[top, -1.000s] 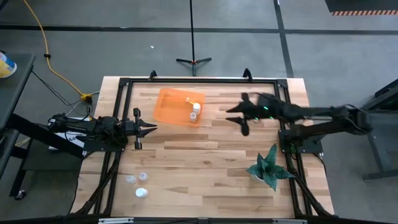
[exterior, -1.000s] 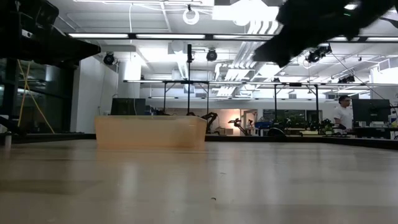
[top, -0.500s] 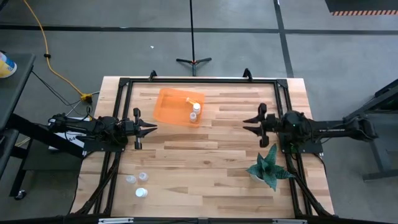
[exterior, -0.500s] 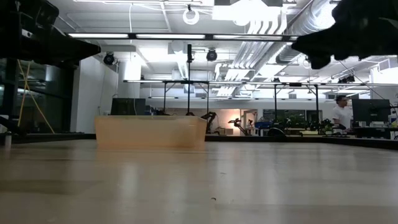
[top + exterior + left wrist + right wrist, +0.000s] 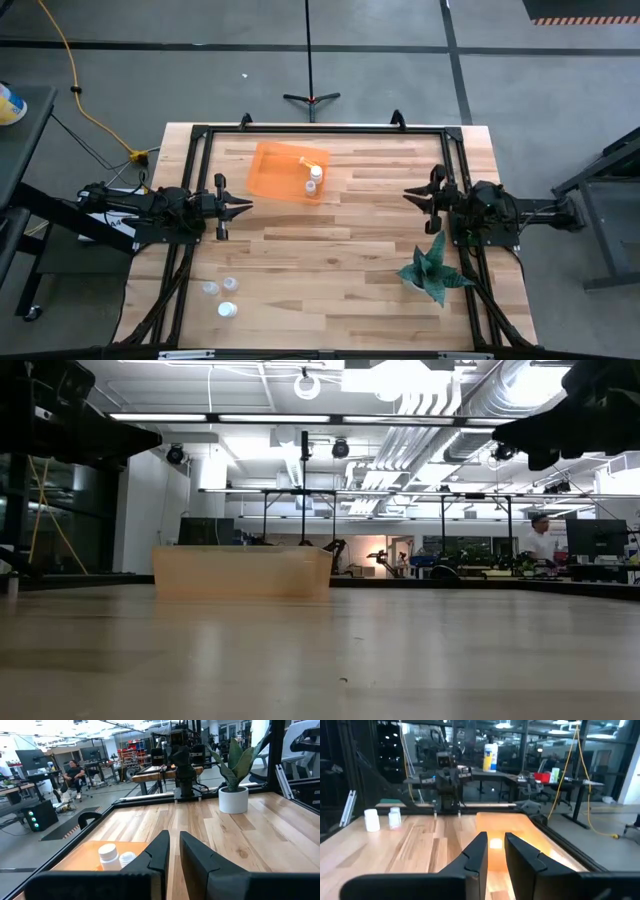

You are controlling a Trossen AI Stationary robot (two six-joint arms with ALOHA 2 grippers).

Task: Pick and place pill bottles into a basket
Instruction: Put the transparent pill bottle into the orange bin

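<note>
Right gripper (image 5: 412, 194) is hanging above the right side of the table (image 5: 330, 265), pointing toward the middle. Its fingers (image 5: 475, 851) are sitting nearly together with only a thin gap showing, and nothing is lying between them. In the low view it is showing as a dark shape (image 5: 520, 432) high above the tabletop.

Left gripper (image 5: 244, 206) is waiting over the left side of the table, pointing at the right arm. Its fingers (image 5: 161, 847) are likewise sitting close with a narrow slit, holding nothing.

Basket (image 5: 275, 168) is lying flat on the far half of the table, left of centre, nearer the left gripper than the right. Two pill bottles in the basket (image 5: 314, 178) are standing together at its right end, white caps up; the left wrist view is showing them side by side (image 5: 109, 854).

Three loose pill bottles (image 5: 222, 297) are standing in a small cluster at the near-left corner of the table, well apart from the basket; the right wrist view is showing only two (image 5: 372, 819).

A potted plant (image 5: 432, 270) is standing near the right edge, just nearer the front than the right gripper.
</note>
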